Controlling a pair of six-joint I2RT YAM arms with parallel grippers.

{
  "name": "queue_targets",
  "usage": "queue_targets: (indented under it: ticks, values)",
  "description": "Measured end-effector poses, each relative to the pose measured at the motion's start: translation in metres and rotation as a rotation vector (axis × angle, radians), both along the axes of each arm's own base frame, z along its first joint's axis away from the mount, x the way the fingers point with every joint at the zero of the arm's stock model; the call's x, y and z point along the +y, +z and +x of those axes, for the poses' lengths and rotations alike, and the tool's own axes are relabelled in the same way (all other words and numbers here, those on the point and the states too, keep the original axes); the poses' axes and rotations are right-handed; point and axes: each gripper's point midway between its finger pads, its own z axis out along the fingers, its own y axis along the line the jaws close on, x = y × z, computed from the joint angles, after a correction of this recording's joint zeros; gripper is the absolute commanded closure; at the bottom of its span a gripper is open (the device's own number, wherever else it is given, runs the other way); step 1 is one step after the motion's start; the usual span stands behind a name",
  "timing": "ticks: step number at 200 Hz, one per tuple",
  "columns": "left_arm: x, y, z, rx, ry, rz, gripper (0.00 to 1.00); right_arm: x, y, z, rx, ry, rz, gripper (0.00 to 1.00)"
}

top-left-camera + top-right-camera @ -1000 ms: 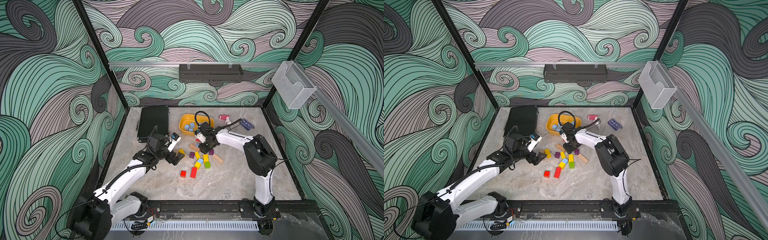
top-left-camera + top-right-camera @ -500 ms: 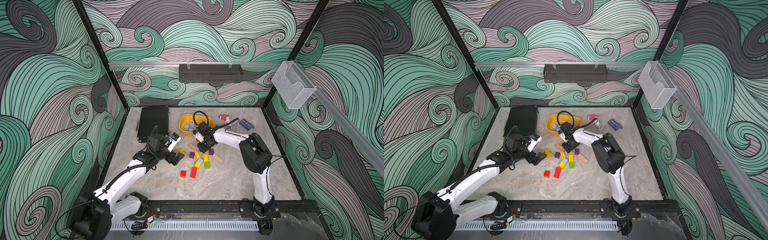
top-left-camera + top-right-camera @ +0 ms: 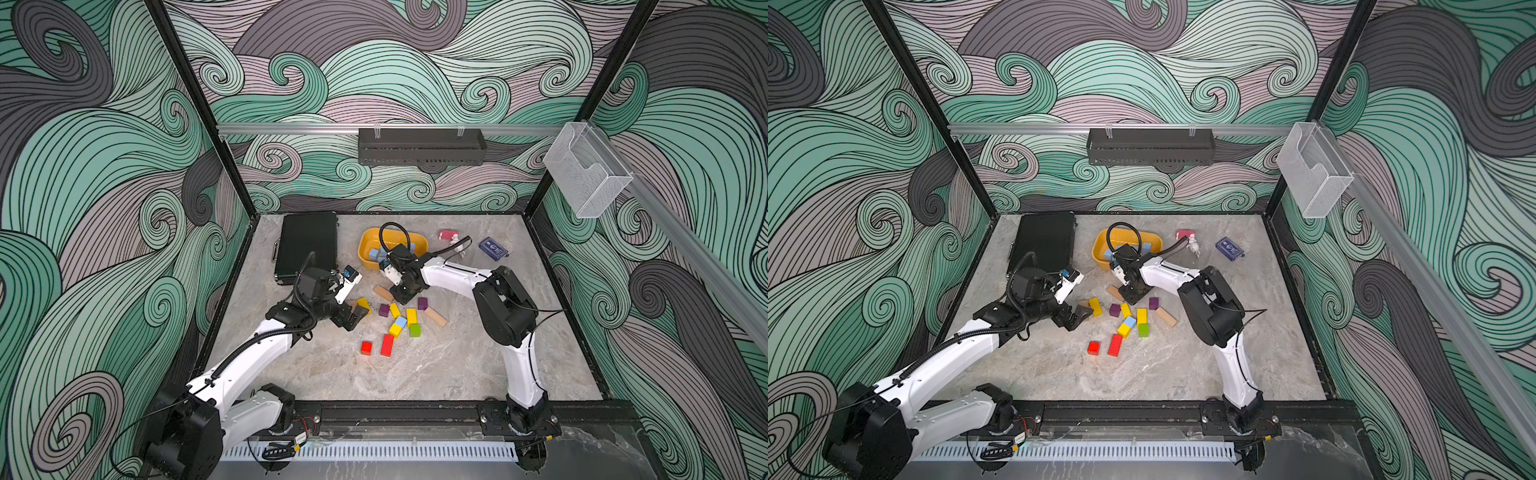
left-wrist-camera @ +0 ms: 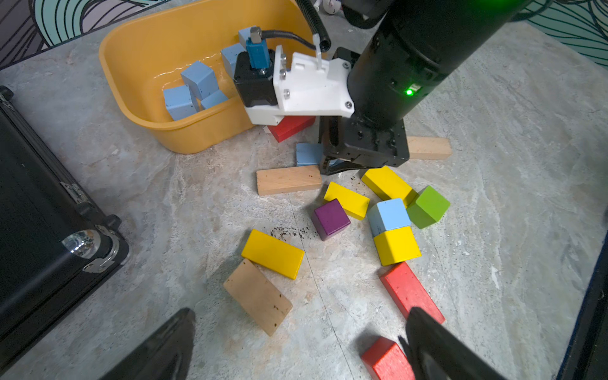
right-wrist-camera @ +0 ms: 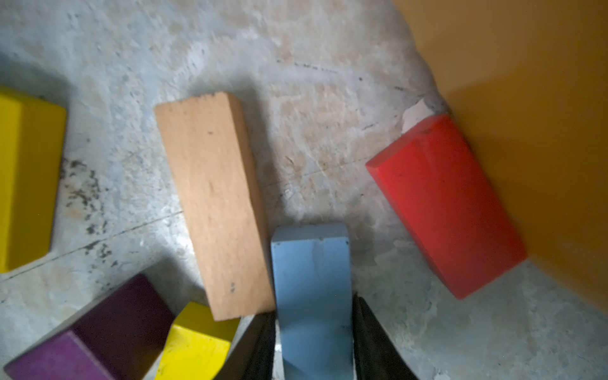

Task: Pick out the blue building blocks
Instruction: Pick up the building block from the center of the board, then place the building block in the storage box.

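Lowered since last entry, right end effector [image 5: 314, 324] pinches blue brick [image 5: 311, 269] near yellow tub [image 4: 197, 135]. My left end effector [image 4: 299, 317] is spread wide.

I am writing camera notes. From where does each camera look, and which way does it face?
Top views: high behind the arm bases, facing down at the grey marble-look table; left arm and right arm show whole.
Left wrist: low, facing the yellow plastic tub; open left gripper shows.
Right wrist: facing almost straight down; right gripper grips a light blue painted brick.
Wrist views share: tub, red painted brick.
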Motion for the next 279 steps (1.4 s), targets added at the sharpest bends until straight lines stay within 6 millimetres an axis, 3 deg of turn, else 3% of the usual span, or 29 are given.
queue_targets:
  ticks: [62,95,114,180,218,249,279]
  values:
    - [0.004,0.000,0.001,-0.005,0.019,0.015,0.02,0.000,0.001,0.002,-0.017,-0.001,-0.008,0.81]
    - [0.007,0.008,0.002,-0.030,0.034,0.016,0.02,-0.002,0.003,-0.001,-0.011,-0.008,-0.006,1.00]
    - [0.008,0.017,0.003,-0.053,0.044,0.007,0.02,-0.003,0.008,-0.003,-0.009,-0.013,0.005,1.00]
    - [0.012,0.041,0.004,-0.119,0.080,-0.027,0.02,0.006,0.064,-0.007,-0.063,-0.024,0.127,1.00]
    - [0.016,0.065,0.013,-0.168,0.134,-0.045,0.01,0.010,0.089,-0.010,-0.075,-0.025,0.179,1.00]
    - [0.020,0.087,0.024,-0.215,0.178,-0.050,0.01,0.016,0.107,-0.003,-0.089,-0.040,0.217,1.00]
    - [0.019,0.093,0.035,-0.220,0.192,-0.040,0.01,0.021,0.130,0.011,-0.128,-0.070,0.261,1.00]
